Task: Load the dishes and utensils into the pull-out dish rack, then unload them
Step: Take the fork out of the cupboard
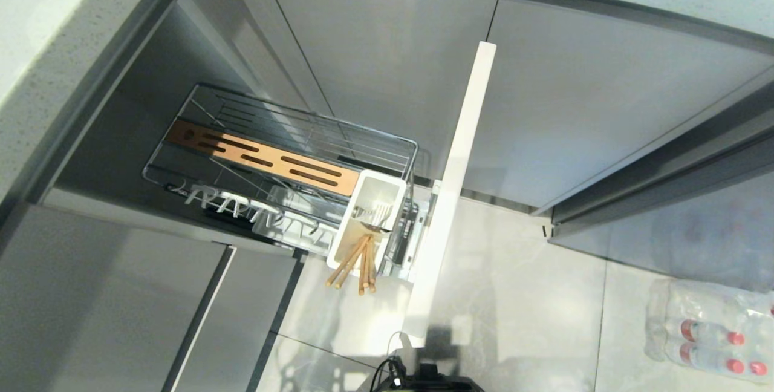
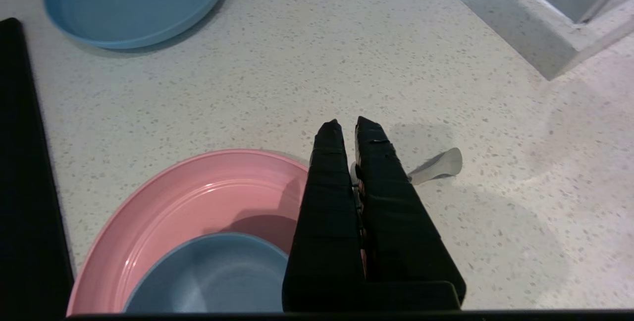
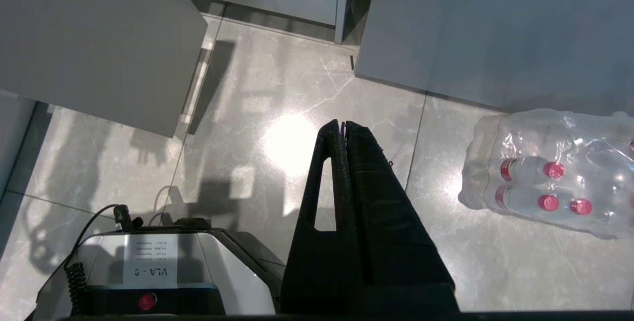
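In the left wrist view my left gripper (image 2: 349,125) is shut on the fork (image 2: 437,165). Its flat silver handle end sticks out sideways just over the speckled counter, and the tines are hidden behind the fingers. Beside the gripper sits the pink plate (image 2: 198,192) with the blue bowl (image 2: 213,276) resting in it. The head view shows the pull-out dish rack (image 1: 284,132) drawn out of the cabinet, with no dishes on its prongs. The wooden chopsticks (image 1: 354,262) lean out of its white utensil cup (image 1: 396,189). My right gripper (image 3: 343,124) hangs shut and empty over the floor.
A blue plate (image 2: 133,4) lies farther off on the counter, a black slab (image 2: 20,162) borders one side, and a raised ledge (image 2: 520,28) the other. The rack's narrow white front (image 1: 453,186) juts over the floor. A wrapped pack of bottles (image 1: 707,325) lies on the tiles.
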